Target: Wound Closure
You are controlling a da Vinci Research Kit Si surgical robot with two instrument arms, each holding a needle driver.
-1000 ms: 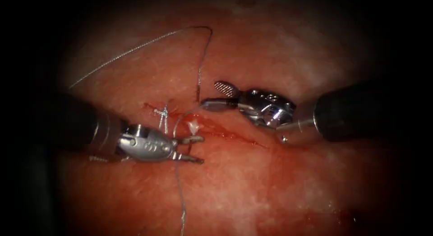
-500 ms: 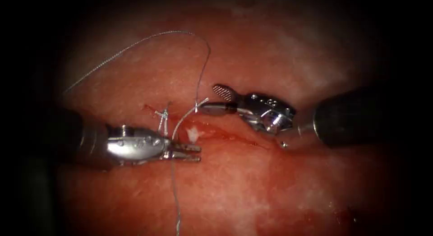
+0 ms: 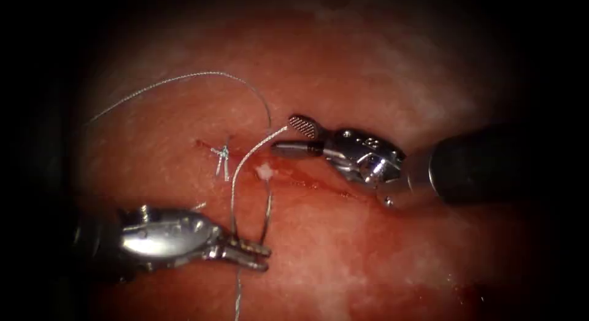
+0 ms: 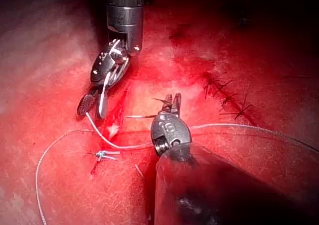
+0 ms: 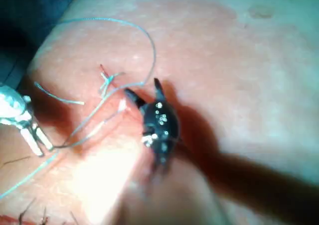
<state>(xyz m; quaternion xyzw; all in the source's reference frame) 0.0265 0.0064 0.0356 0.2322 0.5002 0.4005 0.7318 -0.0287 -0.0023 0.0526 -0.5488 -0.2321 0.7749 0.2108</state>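
Endoscope view: my left tool (image 3: pixel 251 255) sits low on the left, its jaws clamped on the needle (image 3: pixel 267 212) close to one end. The thin dark curve rises from there toward a pale spot on the cut (image 3: pixel 319 185), on the cut's left part. I cannot tell for sure whether the needle's far end is clear of the tissue (image 3: pixel 380 266). My right tool (image 3: pixel 289 138) hovers just above the cut with its jaws apart, gripping nothing. The thread (image 3: pixel 236 174) brushes its upper jaw. A tied knot (image 3: pixel 222 154) lies to the left.

Left wrist view: my left tool (image 4: pixel 173 99) stays closed. The thread (image 4: pixel 119 145) runs slack from beside the right tool (image 4: pixel 93 108) across to it.

Right wrist view: the right tool (image 5: pixel 142 87) gapes, with a wide thread loop (image 5: pixel 144 36) nearby.

My judgement of the risks: the slack loop could snag on an open jaw, and a hard pull could tear the tissue edge or twist the needle in my grip.
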